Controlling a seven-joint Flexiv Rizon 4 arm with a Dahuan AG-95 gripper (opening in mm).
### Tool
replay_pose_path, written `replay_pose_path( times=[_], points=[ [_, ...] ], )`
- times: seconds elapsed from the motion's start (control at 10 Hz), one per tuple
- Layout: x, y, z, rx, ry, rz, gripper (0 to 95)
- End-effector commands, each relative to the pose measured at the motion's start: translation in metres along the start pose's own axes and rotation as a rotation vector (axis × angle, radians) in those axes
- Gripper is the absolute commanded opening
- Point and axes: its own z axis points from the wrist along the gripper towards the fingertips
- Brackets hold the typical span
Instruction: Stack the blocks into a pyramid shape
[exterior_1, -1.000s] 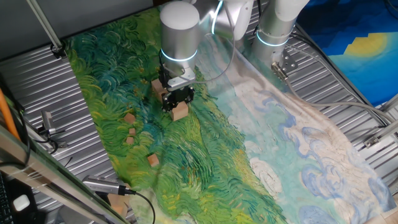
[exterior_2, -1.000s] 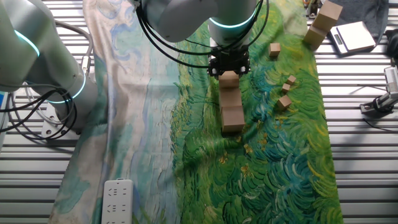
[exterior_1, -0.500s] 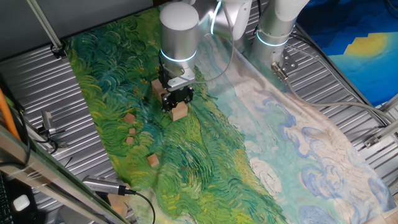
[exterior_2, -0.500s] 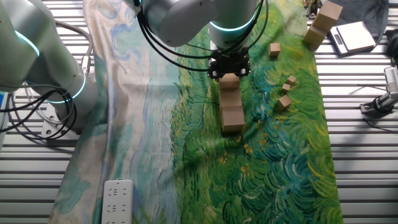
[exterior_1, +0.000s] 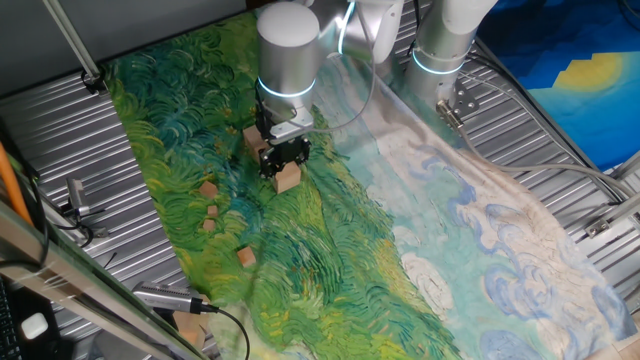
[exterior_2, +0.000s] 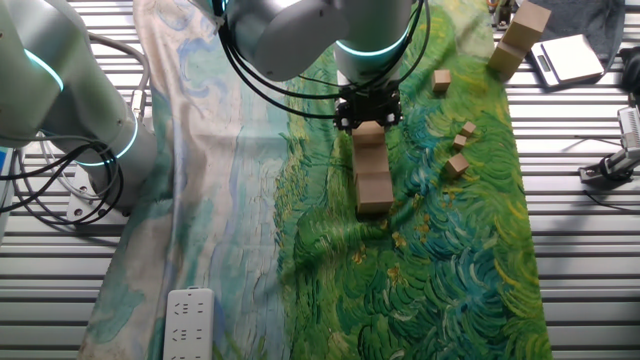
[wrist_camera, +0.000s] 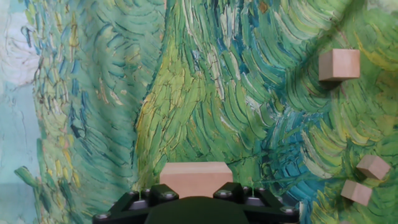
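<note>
We see the claw (exterior_1: 283, 166) pointing straight down over the green part of the painted cloth (exterior_1: 330, 260), its dark fingers closed on a block (exterior_1: 288, 179) that it holds by two opposite sides. In the other fixed view the claw (exterior_2: 367, 118) sits at the far end of a short row of blocks (exterior_2: 374, 178), and the held block (exterior_2: 369, 128) lines up with that row; we cannot tell whether it touches the cloth or the next block. From the hand view the held block (wrist_camera: 196, 178) fills the bottom centre, just above the claw's black base, with the green cloth (wrist_camera: 186, 93) beyond it.

The arm drops nearly vertical onto the claw: a silver wrist (exterior_1: 288, 55) with a glowing cyan ring stands right above it, and the links behind bend back to the base (exterior_1: 445, 45) at the cloth's far edge.

Beside the claw on the one fixed view, another block (exterior_1: 253, 140) lies half hidden behind the fingers. Further out from the held block lie small blocks: one (exterior_1: 208, 189), two smaller ones (exterior_1: 211, 211) near it, and one (exterior_1: 246, 257) well apart, toward the cloth's near edge. The hand view shows three loose blocks to the right of the held one: one (wrist_camera: 339, 65) higher up, and two (wrist_camera: 374, 167) (wrist_camera: 356, 191) close together lower down.
</note>
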Motion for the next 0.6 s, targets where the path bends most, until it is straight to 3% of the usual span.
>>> replay_pose_path(
  times=[0.1, 0.6],
  points=[
    [0.0006, -0.0006, 0.0022, 0.005, 0.004, 0.0, 0.0],
    [0.0009, -0.0007, 0.0019, 0.008, 0.004, -0.003, 0.0]
  ],
)
